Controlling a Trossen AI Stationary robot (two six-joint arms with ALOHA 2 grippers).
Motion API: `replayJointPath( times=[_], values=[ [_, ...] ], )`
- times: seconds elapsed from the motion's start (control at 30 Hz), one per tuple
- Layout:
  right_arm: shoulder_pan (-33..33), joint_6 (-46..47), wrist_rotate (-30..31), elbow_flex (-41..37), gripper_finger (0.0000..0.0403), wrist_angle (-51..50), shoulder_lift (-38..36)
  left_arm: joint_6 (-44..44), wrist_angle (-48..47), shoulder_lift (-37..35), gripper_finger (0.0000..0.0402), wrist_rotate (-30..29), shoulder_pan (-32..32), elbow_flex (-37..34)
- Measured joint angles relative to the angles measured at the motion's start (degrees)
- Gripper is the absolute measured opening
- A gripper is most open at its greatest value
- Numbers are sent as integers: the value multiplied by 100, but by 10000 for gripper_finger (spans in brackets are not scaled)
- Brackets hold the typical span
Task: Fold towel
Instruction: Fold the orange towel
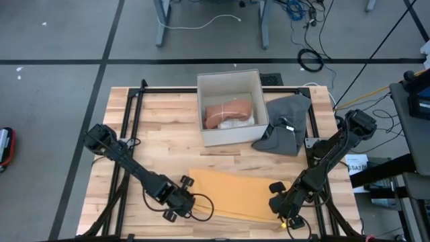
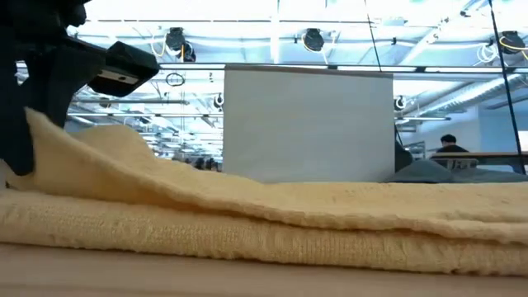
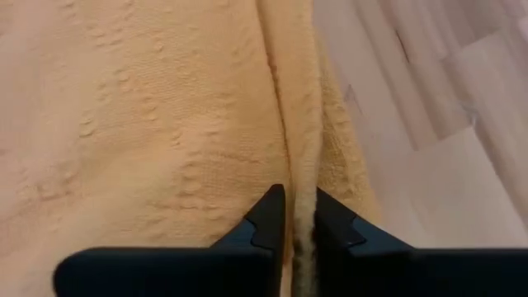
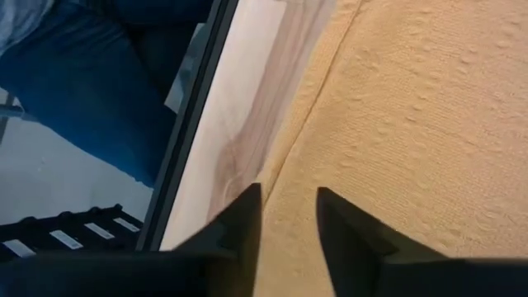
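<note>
towel (image 1: 232,193) folded | box (image 2: 307,124) hides table behind | left pincer (image 3: 299,216) pinching edge

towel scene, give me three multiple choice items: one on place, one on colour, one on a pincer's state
1. Where does the yellow towel lie?
A. near table edge, between both arms
B. inside the box
C. on the floor

2. What colour is the cloth right of the white box?
A. red
B. grey
C. yellow

3. How is the left pincer?
A. wide open, clear of cloth
B. out of view
C. narrow around a towel edge

Answers: 1 A, high view shows it there. 2 B, dark grey heap beside the box. 3 C, left wrist view shows the fold between the fingers.
</note>
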Motion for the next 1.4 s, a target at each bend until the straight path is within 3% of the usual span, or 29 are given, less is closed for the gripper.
replayJointPath(
  times=[0.23,0.43,0.5,0.67,1.0,1.4],
  values=[
    [-10,-22,243,0,155,59,-20,-610,29,0,76,423,-11,-2],
    [-47,-509,1941,0,156,265,-22,-930,40,0,86,657,-26,-2],
    [-104,-521,2191,0,152,274,-24,-1031,39,0,87,782,-29,-2],
    [-221,-453,2148,-2,145,481,231,-1256,36,0,88,1032,-115,-2],
    [-544,-581,1203,-3,144,1262,1371,-1271,32,0,88,1054,-278,-2],
    [-581,-605,1106,13,143,-396,1062,-1408,-482,0,88,1314,-376,-2]
  ],
)
